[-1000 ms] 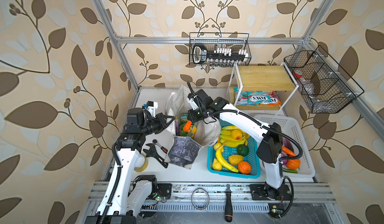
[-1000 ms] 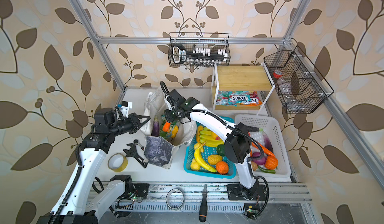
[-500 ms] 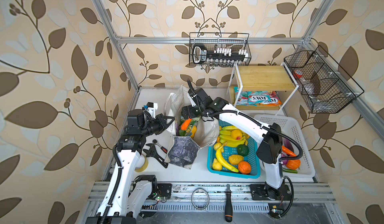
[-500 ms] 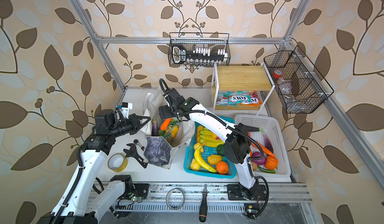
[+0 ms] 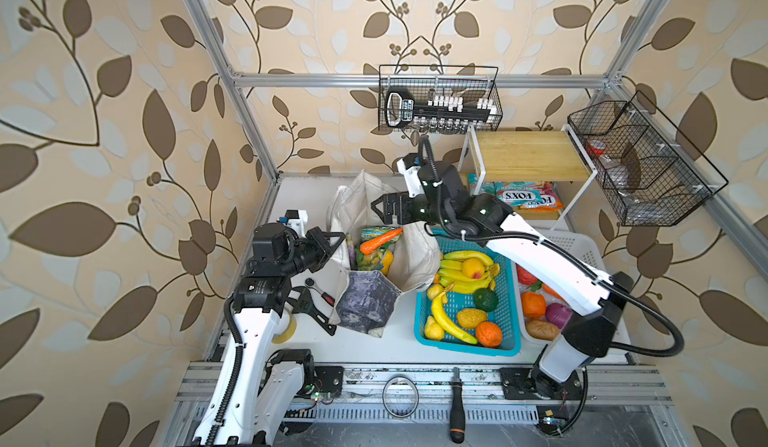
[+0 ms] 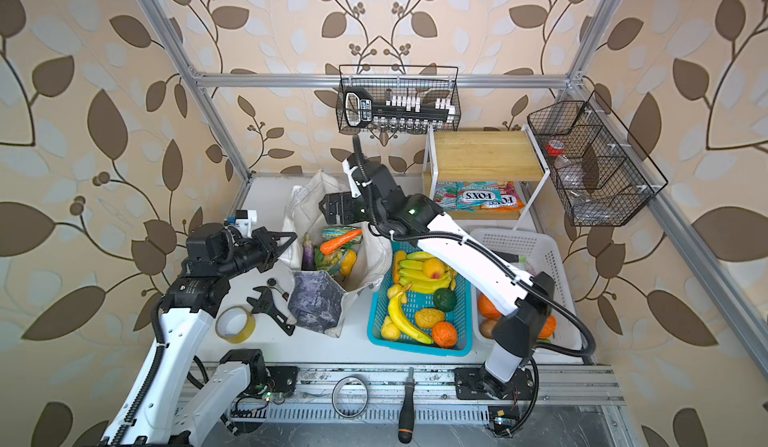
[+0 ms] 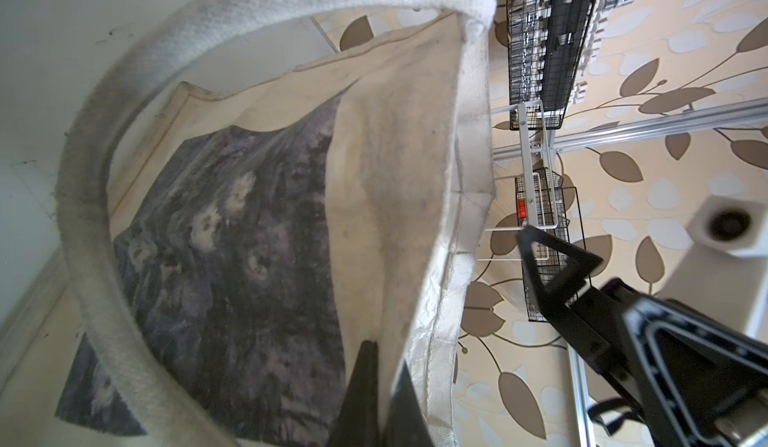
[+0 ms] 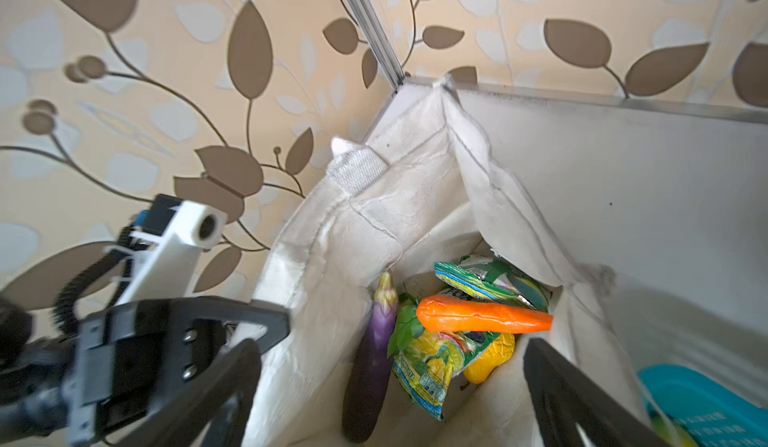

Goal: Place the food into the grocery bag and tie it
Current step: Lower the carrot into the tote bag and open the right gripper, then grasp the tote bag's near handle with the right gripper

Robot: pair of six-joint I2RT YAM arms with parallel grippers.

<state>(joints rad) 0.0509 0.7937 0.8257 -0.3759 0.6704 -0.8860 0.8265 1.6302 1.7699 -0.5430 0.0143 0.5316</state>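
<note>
Released by the now-spread right claw (image 5: 379, 211), the carrot (image 5: 380, 241) lies in the grocery bag (image 5: 417, 258); left claw (image 5: 338, 243) seemingly pinches its rim.

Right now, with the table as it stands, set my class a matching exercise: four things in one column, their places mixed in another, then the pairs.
Things:
1. carrot
2. bananas
3. FOX'S packets
4. tape roll

Places:
a. under the wooden shelf
b. inside the cloth bag
c. in the blue basket
d. on the table beside the wrench

Pairs: 1-b, 2-c, 3-a, 4-d
</note>
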